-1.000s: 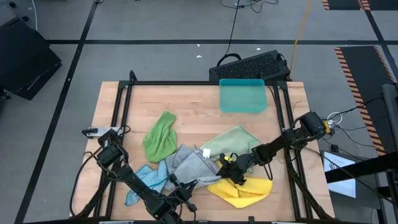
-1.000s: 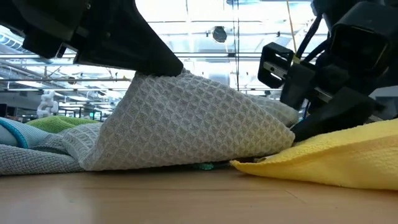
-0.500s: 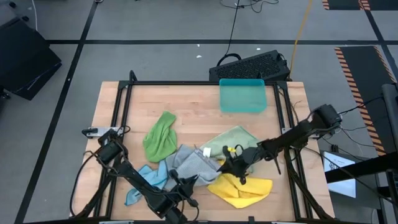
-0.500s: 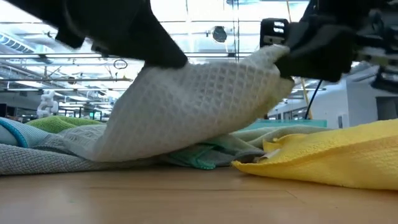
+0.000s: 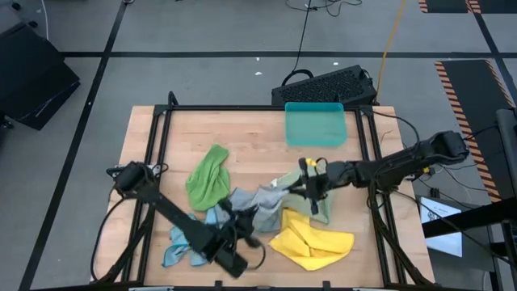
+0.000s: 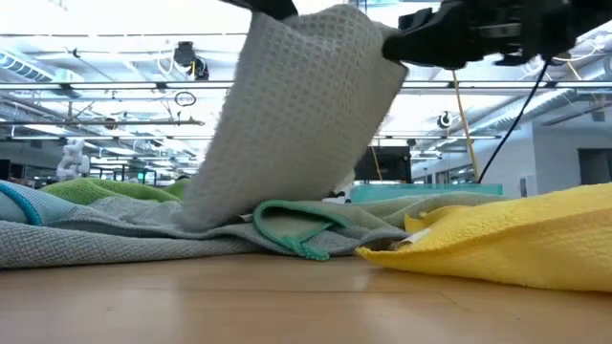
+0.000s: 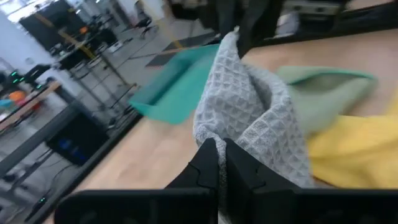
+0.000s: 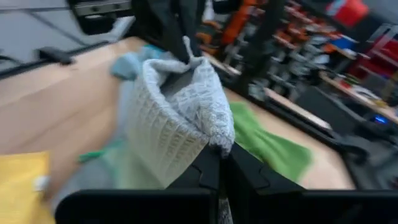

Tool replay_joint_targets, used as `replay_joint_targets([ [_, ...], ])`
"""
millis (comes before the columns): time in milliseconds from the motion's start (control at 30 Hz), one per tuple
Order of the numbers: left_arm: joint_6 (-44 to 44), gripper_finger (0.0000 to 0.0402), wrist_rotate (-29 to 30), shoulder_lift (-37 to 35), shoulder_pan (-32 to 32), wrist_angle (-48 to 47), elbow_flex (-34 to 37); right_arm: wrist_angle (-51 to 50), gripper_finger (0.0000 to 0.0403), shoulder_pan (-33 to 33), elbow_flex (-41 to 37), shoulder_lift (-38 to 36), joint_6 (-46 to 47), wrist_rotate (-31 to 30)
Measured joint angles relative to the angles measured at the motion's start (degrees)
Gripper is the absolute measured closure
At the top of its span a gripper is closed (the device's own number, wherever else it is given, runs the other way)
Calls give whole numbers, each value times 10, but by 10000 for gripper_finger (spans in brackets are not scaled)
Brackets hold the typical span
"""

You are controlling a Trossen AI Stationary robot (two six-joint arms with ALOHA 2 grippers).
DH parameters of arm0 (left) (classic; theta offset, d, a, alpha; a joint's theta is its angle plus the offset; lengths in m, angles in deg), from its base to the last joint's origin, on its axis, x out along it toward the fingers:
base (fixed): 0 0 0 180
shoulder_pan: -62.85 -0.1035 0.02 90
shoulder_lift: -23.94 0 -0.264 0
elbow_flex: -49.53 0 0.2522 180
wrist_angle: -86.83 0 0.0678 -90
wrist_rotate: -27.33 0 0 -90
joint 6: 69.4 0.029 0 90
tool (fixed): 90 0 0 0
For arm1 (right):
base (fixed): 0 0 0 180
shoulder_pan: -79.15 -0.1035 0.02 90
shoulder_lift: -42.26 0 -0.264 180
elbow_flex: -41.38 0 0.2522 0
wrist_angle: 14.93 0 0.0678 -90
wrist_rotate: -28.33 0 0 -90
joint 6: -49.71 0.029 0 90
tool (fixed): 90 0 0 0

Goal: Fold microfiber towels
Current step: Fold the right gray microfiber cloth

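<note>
A robotics lab or workshop: around the wooden tabletop [image 5: 242, 137] lies grey floor with striped hazard tape [image 5: 467, 95] and trailing cables [image 5: 303, 32]; beyond it, metal racks [image 7: 68, 106] and bright ceiling lights [image 6: 96, 72].

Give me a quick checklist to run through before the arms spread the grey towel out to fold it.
1. Left gripper shut on the grey towel: ok.
2. Right gripper shut on the same towel: ok.
3. Towel lifted clear of the pile: not ok; in the low view its lower edge still rests on the other cloths.
4. Yellow towel out of the way: ok, it lies apart, nearer the front edge.
5. Pale green towel free of the grey one: cannot tell; it lies right beneath it.
6. Bare table to lay the towel flat: ok, open wood beside the tray.
</note>
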Motion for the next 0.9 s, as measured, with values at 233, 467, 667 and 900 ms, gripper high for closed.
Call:
replay_joint_targets([
  [233,93,392,-72,-61,-99,-25,1,-7,399,102,0,-46,-36,0],
  [467,169,386,-232,-121,-182,40,0,-85,400,166,0,-110,-31,50],
  [667,120,394,-311,-81,-168,56,0,-197,400,149,-1,-109,64,150],
  [900,0,383,-349,-9,-112,85,1,-198,400,83,-29,-79,152,208],
])
